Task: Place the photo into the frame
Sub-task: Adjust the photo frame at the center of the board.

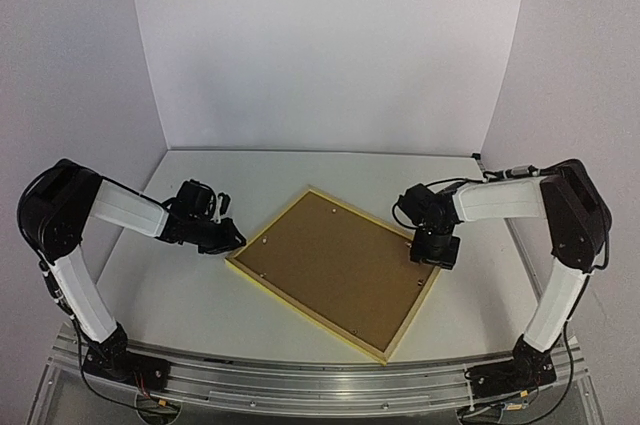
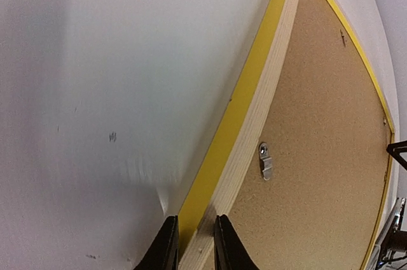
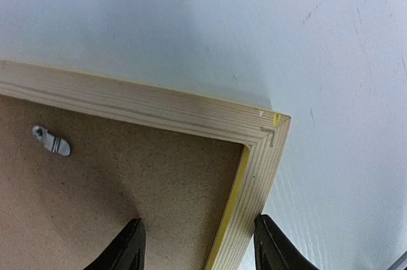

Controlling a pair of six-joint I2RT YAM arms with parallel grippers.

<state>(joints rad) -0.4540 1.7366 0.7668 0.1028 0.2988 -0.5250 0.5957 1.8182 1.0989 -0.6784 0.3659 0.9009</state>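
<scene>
Since the frame (image 1: 305, 311) lies face down and askew on the desk (image 1: 170, 295), brown backing (image 1: 335, 265) seated and no photo in view, I cannot tell whether loading is done. Its rails are pale wood edged in yellow. The left hand (image 2: 195, 219) pinches one rail. The right hand (image 3: 198, 220) straddles a corner, spread and not gripping.

Pair of matching units: left arm (image 1: 125, 210) and right arm (image 1: 495, 202).
- Long links: smooth white shells.
- Joint housings at shoulder, elbow and wrist: black, rounded.
- Cables (image 1: 470, 182): thin, black, looped beside the joints.
- left gripper (image 1: 235, 240) and right gripper (image 1: 437, 255): black blocks, each with two black tapered fingers (image 2: 165, 248).
- Bases: black, on a ribbed aluminium rail (image 1: 320, 380).
- Wires (image 1: 150, 400): reddish, under the rail.
</scene>
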